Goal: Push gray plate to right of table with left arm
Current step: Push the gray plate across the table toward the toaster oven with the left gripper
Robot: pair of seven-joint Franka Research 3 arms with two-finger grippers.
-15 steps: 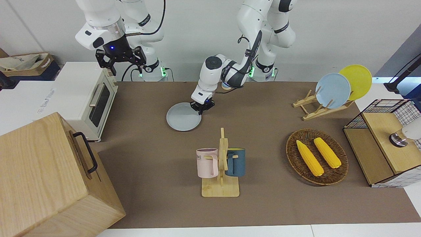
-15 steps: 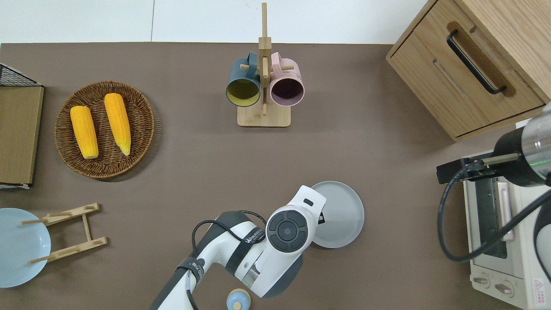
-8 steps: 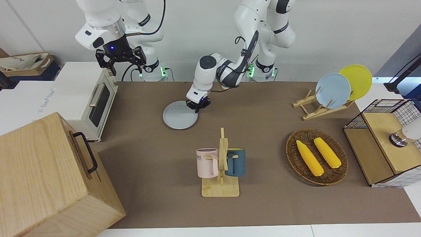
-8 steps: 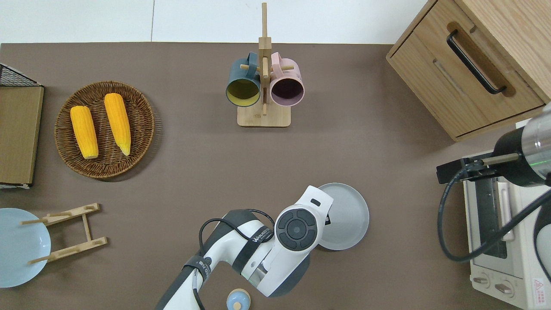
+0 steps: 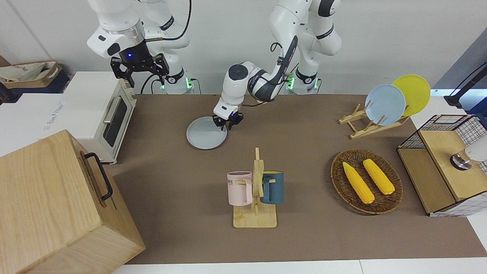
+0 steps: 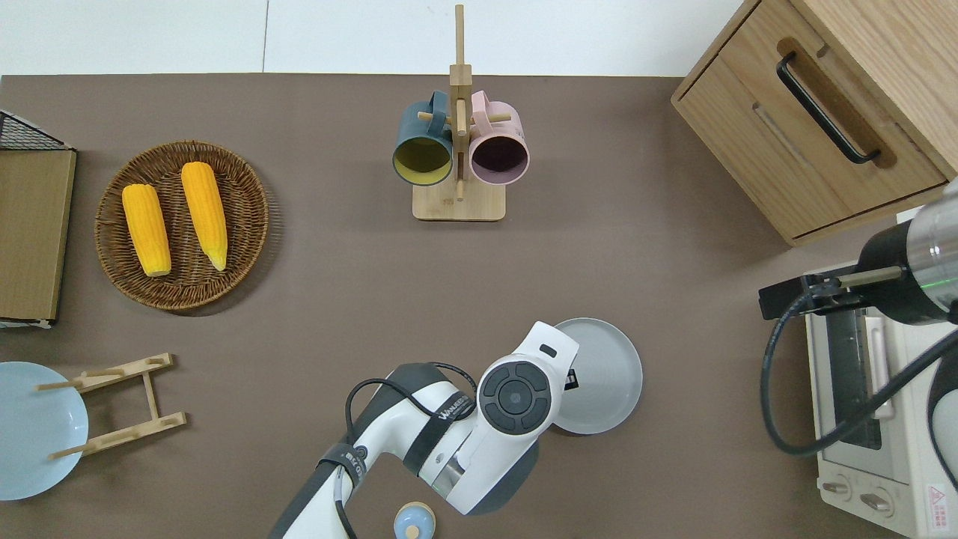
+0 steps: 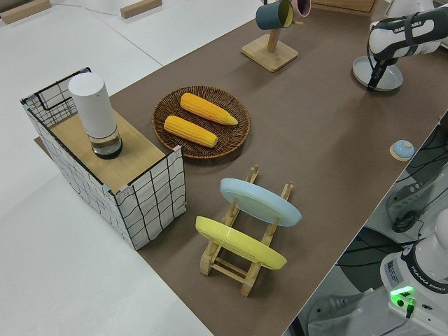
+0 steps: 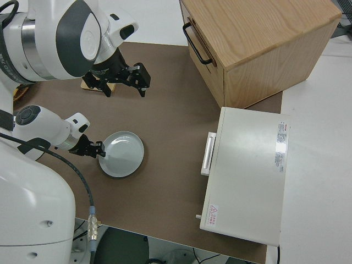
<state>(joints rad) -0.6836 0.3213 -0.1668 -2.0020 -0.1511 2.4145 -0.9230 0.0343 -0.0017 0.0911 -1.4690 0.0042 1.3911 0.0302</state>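
Note:
The gray plate [image 5: 205, 134] [image 6: 605, 374] [image 8: 122, 154] lies flat on the brown table [image 5: 304, 144], close to the robots' edge and between the two arms. My left gripper [image 5: 227, 124] [image 8: 99, 149] is down at the plate's rim on the side toward the left arm's end, with its fingers slightly apart and touching the rim. In the overhead view the wrist hides most of the gripper. In the left side view the plate [image 7: 388, 74] shows with the dark fingers [image 7: 374, 78] against its edge. My right gripper [image 5: 139, 70] is parked and open.
A white toaster oven [image 5: 101, 114] and a wooden cabinet [image 5: 57, 205] stand at the right arm's end. A mug rack [image 5: 255, 190] stands farther from the robots than the plate. A corn basket [image 5: 366, 180], a plate rack [image 5: 365, 121] and a wire box [image 5: 445, 163] are at the left arm's end.
The left gripper has slid toward the right arm's end with the gray plate moving ahead of it. The right arm has not moved.

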